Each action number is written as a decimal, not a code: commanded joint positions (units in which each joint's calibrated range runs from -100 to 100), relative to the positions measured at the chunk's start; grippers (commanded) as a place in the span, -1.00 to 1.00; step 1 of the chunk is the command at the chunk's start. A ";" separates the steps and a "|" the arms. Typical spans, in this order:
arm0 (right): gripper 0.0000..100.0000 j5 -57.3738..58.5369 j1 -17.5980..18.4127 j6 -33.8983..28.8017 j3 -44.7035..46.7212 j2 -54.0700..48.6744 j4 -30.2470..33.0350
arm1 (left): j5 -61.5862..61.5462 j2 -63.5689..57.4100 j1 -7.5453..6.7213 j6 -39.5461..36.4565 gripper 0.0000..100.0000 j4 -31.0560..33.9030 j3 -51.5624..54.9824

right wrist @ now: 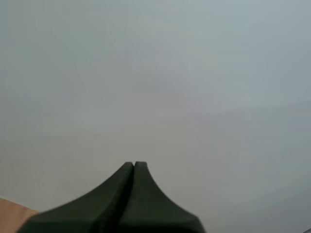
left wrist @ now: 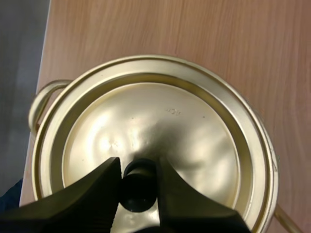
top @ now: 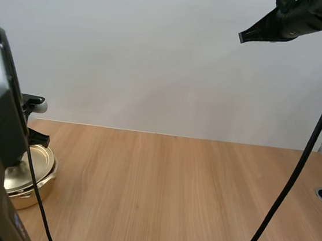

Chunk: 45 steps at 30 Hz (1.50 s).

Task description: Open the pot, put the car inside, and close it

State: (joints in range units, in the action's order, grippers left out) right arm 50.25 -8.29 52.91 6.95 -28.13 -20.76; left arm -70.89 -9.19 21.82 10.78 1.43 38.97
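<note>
With left gripper (left wrist: 137, 166) pinched on the black knob (left wrist: 139, 194) of the lid (left wrist: 160, 131), sets it down on the gold pot (top: 24, 200) at the left near edge of the table (top: 187, 199), and holds the closed, empty right gripper (top: 246, 34) high, clear of the work.

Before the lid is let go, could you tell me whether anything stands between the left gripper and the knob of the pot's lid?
Nothing visible does: the left gripper has its fingers on either side of the black knob, pinching it atop the lid.
</note>
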 commanded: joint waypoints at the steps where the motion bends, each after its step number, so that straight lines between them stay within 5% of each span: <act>1: -1.00 -0.16 -0.03 0.01 -0.06 -0.22 0.00 | -0.10 0.34 -0.03 0.63 -1.00 -1.13 0.03; 14: -1.00 0.02 -0.03 0.01 -0.06 -0.22 0.00 | -0.01 0.49 -0.03 1.99 -1.00 -3.68 0.03; 17: -1.00 0.02 -0.03 0.01 -0.06 -0.22 0.00 | -0.76 0.36 -0.03 1.99 -0.66 -3.68 0.03; 21: -1.00 0.02 -0.03 0.01 -0.06 -0.22 0.00 | -1.98 0.36 -0.03 1.99 0.22 -3.80 0.03; 24: -1.00 0.02 -0.03 0.01 -0.06 -0.22 0.00 | -3.61 0.36 -0.03 1.99 0.62 -3.80 0.03; 36: -1.00 1.34 -0.03 0.01 -0.06 -0.22 -1.40 | 2.71 -3.01 -0.11 -0.66 0.74 -6.47 -4.91; 38: -1.00 2.38 -0.03 0.01 -0.06 -0.22 -1.63 | 7.84 -5.45 -0.11 1.32 0.74 -10.92 -5.73; 39: -1.00 2.73 -0.03 0.88 -0.06 -0.22 -2.59 | 13.43 -10.34 -0.11 6.79 0.74 -21.49 -7.03; 45: -1.00 3.42 -0.03 3.54 -0.06 -0.22 -5.54 | 15.05 -20.48 -0.65 19.17 0.73 -51.78 -7.65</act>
State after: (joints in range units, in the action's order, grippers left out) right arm 53.58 -8.29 56.07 6.83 -28.29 -25.85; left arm -55.92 -24.89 21.58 19.81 -16.97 31.35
